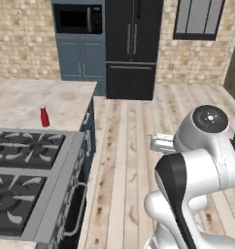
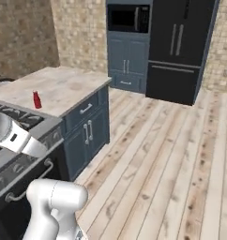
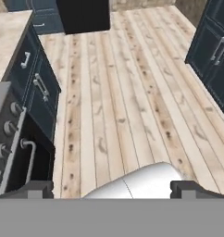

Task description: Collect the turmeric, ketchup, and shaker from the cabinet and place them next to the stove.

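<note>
The ketchup [image 1: 44,117] stands on the tabletop [image 1: 22,104] just behind the stove [image 1: 23,175]; the refrigerator [image 1: 133,46] stands far behind, microwave [image 1: 78,18] left of it.

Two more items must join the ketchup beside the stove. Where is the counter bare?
The counter is bare all round the ketchup, from the stove edge to the brick wall and out to its floor-side edge. No crowded spot shows.
</note>
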Available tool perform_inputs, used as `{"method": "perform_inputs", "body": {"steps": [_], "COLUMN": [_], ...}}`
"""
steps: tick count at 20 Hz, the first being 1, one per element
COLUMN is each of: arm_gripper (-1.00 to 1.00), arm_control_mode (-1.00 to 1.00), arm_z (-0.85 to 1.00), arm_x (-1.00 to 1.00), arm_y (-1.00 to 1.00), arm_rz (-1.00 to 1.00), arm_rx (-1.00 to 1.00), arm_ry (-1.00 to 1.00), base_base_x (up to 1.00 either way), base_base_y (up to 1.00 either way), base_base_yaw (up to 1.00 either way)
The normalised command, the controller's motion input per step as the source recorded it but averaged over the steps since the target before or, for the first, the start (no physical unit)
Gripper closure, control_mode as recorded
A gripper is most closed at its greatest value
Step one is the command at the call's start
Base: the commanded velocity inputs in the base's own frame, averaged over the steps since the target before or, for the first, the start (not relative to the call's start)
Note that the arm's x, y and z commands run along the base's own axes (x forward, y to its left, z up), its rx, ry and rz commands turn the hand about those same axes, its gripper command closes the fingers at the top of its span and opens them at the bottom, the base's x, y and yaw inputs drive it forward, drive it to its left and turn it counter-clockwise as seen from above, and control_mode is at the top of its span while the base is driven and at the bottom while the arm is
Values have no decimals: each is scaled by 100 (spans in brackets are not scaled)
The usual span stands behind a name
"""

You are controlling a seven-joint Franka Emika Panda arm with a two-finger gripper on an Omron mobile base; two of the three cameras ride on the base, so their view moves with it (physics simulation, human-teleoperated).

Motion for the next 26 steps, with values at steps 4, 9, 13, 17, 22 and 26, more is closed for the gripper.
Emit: {"method": "perform_inputs", "body": {"steps": [4,9,13,17,22,26], "arm_gripper": [-100,-100,-100,-100,-100,-100], "arm_control_mode": [100,100,100,100,100,100], "arm_z": [0,0,0,0,0,0], "arm_x": [0,0,0,0,0,0], "arm_y": [0,0,0,0,0,0], "arm_rz": [0,0,0,0,0,0], "arm_rx": [0,0,0,0,0,0], "arm_ry": [0,0,0,0,0,0], "base_base_x": [40,56,63,64,66,54], "base_base_y": [-1,-4,-7,-5,-2,-23], "base_base_yaw": [-60,-50,-45,-42,-39,-40]}}
